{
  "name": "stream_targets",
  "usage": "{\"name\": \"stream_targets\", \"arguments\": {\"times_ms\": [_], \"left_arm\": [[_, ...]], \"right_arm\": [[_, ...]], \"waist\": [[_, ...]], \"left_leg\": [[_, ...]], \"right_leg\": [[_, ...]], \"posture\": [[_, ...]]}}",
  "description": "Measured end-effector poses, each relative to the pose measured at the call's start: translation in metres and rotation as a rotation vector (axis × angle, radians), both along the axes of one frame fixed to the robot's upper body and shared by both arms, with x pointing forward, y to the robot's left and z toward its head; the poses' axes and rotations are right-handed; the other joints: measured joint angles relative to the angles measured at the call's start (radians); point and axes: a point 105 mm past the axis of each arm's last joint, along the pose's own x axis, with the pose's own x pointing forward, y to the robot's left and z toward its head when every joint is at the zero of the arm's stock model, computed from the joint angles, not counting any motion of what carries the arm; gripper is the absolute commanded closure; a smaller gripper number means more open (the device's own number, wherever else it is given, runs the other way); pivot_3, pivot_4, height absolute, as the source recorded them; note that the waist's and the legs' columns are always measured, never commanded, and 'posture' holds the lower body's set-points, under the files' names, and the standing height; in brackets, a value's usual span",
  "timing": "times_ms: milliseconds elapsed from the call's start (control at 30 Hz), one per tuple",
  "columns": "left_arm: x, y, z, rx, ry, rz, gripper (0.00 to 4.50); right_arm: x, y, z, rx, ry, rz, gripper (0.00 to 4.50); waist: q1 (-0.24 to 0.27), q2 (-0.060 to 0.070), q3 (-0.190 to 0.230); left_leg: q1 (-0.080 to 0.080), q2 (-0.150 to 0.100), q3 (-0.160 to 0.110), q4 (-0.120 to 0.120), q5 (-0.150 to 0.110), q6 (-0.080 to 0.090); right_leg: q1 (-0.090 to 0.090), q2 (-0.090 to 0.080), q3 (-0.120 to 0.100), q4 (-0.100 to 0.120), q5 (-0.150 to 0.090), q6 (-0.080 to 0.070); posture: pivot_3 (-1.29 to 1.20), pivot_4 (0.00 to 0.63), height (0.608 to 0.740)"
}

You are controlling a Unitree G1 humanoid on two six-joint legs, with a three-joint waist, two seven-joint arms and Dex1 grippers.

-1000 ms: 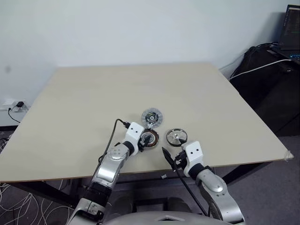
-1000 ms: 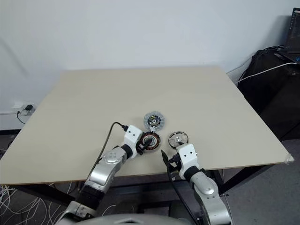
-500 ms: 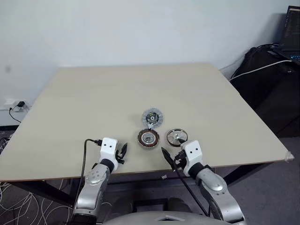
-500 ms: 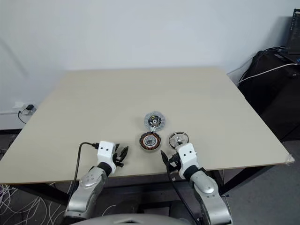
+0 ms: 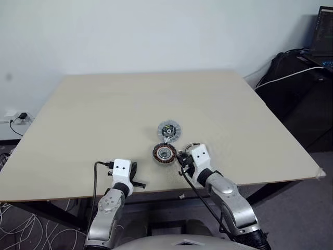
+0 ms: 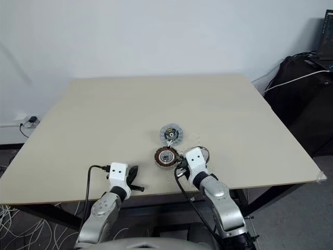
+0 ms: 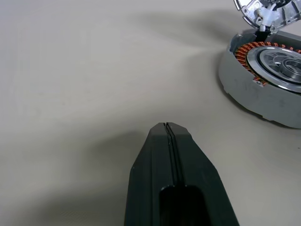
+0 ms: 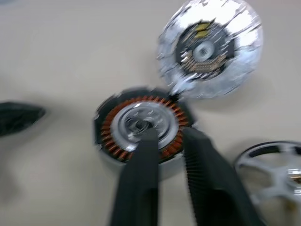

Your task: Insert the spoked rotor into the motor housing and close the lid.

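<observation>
The motor housing, a dark disc with copper windings around a silver hub, lies on the table near its front edge. Just behind it, touching its rim, lies the grey lid with its black-and-yellow middle facing up. Beside the housing sits the spoked rotor, mostly covered by my right hand in the eye views. My right gripper hovers over the housing's near rim, its fingers drawn almost together with nothing seen between them. My left gripper is shut and empty, resting low over the table to the left of the housing.
The table is bare elsewhere, with its front edge just under both hands. A black cable runs from my left wrist. Black bags and a laptop stand beyond the table's right side.
My left gripper let go of the housing, pulled back to the near left and shut. My right gripper swung left onto the housing's rim and closed from wide open.
</observation>
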Motion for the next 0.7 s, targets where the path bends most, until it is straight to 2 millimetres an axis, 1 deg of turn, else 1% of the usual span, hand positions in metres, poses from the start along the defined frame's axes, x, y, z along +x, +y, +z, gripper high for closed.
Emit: {"name": "stream_targets", "arguments": {"times_ms": [100,267,367,567,700], "left_arm": [[0.001,0.002,0.002,0.004,-0.015,0.015,4.50],[0.004,0.012,0.007,0.019,-0.054,0.081,4.50],[0.003,0.014,0.005,0.037,-0.051,0.092,4.50],[0.001,0.013,0.001,0.042,-0.040,0.096,4.50],[0.001,0.013,0.001,0.042,-0.040,0.097,4.50]], "right_arm": [[0.002,0.007,-0.004,-0.008,0.046,0.034,4.45],[0.007,0.016,-0.010,-0.040,0.136,0.066,4.45],[0.008,0.022,-0.014,-0.045,0.193,0.078,4.45],[0.012,0.037,-0.009,-0.016,0.255,0.109,4.45],[0.012,0.040,-0.009,-0.016,0.275,0.123,4.45]], "waist": [[0.000,0.000,0.000],[0.000,0.000,0.000],[-0.001,0.000,0.000],[-0.002,0.000,0.000],[-0.004,0.000,0.000]], "left_leg": [[0.000,0.000,0.000,0.000,0.000,0.000],[0.000,0.000,0.000,0.000,0.000,0.000],[0.000,0.000,0.000,0.000,0.000,0.000],[0.000,0.000,0.000,0.000,0.000,0.000],[0.000,0.000,0.000,0.000,0.000,0.000]], "right_leg": [[0.000,0.000,0.000,0.000,0.000,0.000],[0.000,0.000,0.000,0.000,0.000,0.000],[0.000,0.000,0.000,0.000,0.000,0.000],[-0.001,0.000,0.000,0.000,0.000,0.000],[-0.001,0.000,0.000,0.000,0.000,0.000]], "posture": [[0.00,0.000,0.740],[0.00,0.000,0.740],[0.00,0.000,0.740],[0.00,0.000,0.740],[0.00,0.000,0.740]]}}
